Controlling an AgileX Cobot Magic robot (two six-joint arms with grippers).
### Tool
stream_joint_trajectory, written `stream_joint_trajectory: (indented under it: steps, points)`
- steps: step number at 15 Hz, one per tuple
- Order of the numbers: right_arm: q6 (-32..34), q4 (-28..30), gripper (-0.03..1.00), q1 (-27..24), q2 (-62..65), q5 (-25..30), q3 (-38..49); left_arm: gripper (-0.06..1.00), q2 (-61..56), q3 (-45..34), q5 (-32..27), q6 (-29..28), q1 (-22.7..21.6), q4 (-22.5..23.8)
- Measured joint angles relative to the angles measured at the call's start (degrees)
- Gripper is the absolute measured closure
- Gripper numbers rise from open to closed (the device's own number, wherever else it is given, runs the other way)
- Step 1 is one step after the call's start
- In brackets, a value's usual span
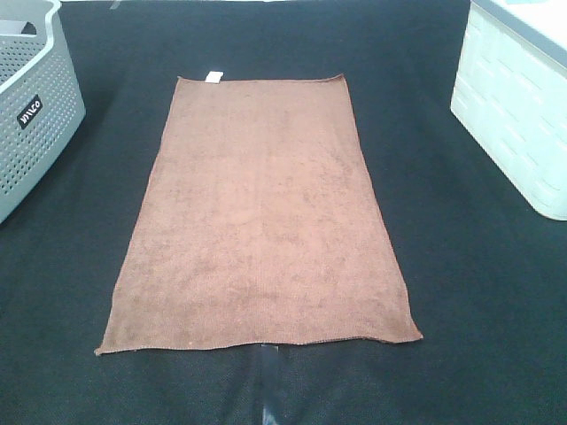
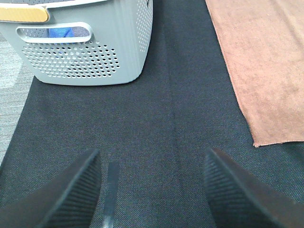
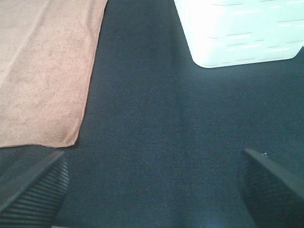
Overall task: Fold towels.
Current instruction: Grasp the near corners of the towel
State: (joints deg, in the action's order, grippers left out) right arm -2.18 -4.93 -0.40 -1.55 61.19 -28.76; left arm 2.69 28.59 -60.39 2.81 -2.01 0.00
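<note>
The reddish-brown towel (image 1: 261, 212) lies flat and unfolded on the black mat, long side running away from me, with a small white tag (image 1: 213, 76) at its far short edge. Neither arm shows in the high view. In the left wrist view my left gripper (image 2: 152, 185) is open and empty above bare mat, with the towel's near left corner (image 2: 266, 71) off to one side. In the right wrist view my right gripper (image 3: 154, 183) is wide open and empty above bare mat, apart from the towel's near right corner (image 3: 45, 71).
A grey perforated basket (image 1: 31, 97) stands at the back left; it also shows in the left wrist view (image 2: 90, 42). A white basket (image 1: 518, 106) stands at the back right, also in the right wrist view (image 3: 242, 31). A black mat (image 1: 461, 292) covers the table.
</note>
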Motion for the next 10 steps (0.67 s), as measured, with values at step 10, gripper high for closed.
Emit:
stream_joint_trajectory:
  steps: [10]
  points:
    - [0.0, 0.0, 0.06, 0.0, 0.0, 0.0, 0.0, 0.34, 0.0, 0.0, 0.0, 0.0, 0.0, 0.0]
